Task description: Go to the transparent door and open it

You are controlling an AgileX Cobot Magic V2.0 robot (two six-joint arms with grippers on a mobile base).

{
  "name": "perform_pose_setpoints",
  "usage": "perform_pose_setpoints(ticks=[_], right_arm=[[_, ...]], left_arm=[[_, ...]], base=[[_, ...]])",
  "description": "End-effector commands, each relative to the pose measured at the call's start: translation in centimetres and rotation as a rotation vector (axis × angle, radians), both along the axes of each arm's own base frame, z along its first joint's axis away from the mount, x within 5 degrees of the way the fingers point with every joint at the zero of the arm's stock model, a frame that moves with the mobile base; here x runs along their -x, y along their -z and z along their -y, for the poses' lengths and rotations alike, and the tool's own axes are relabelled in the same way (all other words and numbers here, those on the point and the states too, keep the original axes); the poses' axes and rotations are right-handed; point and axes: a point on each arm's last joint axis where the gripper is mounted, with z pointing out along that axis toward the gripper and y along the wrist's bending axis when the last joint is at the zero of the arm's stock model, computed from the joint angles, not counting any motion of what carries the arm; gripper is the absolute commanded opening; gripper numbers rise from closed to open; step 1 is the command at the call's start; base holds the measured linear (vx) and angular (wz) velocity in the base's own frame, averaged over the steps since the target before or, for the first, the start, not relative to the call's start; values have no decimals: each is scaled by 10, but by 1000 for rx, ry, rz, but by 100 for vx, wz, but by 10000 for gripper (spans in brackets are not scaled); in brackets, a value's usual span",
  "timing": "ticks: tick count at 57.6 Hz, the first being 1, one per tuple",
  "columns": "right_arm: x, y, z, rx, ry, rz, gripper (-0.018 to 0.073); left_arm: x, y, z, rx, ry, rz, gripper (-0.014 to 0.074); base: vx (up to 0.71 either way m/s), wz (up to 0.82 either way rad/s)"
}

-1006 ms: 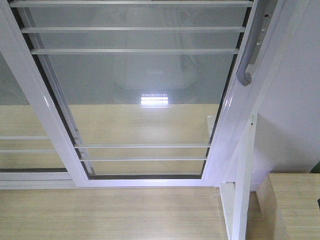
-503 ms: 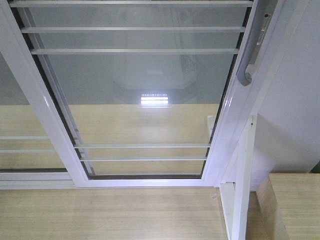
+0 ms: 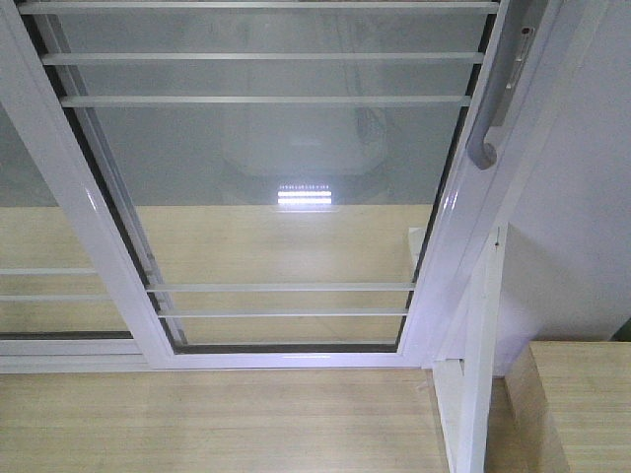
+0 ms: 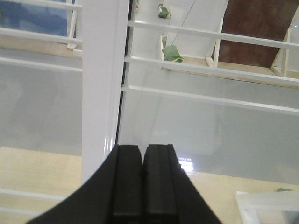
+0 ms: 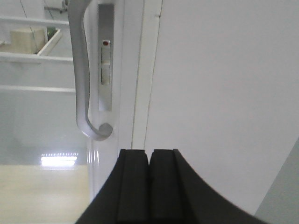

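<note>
Handle (image 5: 80,70) sits above right claw (image 5: 149,153) — jaws together.

Transparent door (image 3: 276,168) of clear glass in glossy white frame, grey handle (image 5: 80,70); pale wood-grain floor (image 3: 217,424); black fingers (image 4: 127,186)

Pale, seemingly wooden floor (image 3: 217,424), white wall (image 3: 582,197)

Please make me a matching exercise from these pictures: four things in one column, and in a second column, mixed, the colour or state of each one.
Things:
1. handle
2. left claw
3. right claw
4. floor

Colour or state:
a. pale wood
b. grey and curved
c. shut, with the handle up and to the left in its own view
d. shut, in front of a white frame post

Pairs: 1-b, 2-d, 3-c, 4-a.
</note>
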Motion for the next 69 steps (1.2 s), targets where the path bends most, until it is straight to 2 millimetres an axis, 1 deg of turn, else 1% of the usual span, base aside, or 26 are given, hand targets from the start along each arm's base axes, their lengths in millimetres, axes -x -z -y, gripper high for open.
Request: perform_pose_setpoints(ticks=[1,9,16,20,24,28,33,37,47,52,55,59,61,69], right_arm=[[-12,-14,2,-31,9,91,24],[-24,-8,3,-66,20,79,112],[-32,-8,5,-93,31,108,251],[-37,-10,4,-207,45,159,328],[-42,-11,-2,-217,6,188,364],[-48,-11,-14,-178,-72,195,365],[-61,-6,-35,-113,-204,147,353],[-74,-3,-44,-106,-240,126,344],[-114,-4,-50,-94,-242,146,337],[-141,-4,-52,-73,-231,128,337],[-157,-1,-53,-74,-220,111,337],[-172,0,-55,-75,-209,103,337],[-183,1,-56,-71,-207,104,337],[-214,-3,-60,-61,-209,119,337]], left_arm=[[-5,-16,-1,31,-19,90,1],[-7,-15,-2,30,-19,85,28],[-7,-15,-2,30,-19,85,72],[-7,-15,-1,30,-18,79,118],[-7,-14,-1,29,-16,74,176],[-7,-14,-1,29,-16,74,225],[-7,-14,-1,29,-17,75,287],[-7,-14,-1,29,-17,77,316],[-7,-15,-1,29,-17,78,326],[-7,-15,-1,29,-17,78,326],[-7,-15,-1,29,-18,81,326],[-7,-15,-2,29,-19,86,326],[-7,-15,-2,29,-19,87,326],[-7,-15,-2,29,-19,86,326]], base=[[0,0],[0,0],[0,0],[0,0],[0,0],[0,0],[0,0],[0,0],[0,0],[0,0],[0,0],[0,0],[0,0],[0,0]])
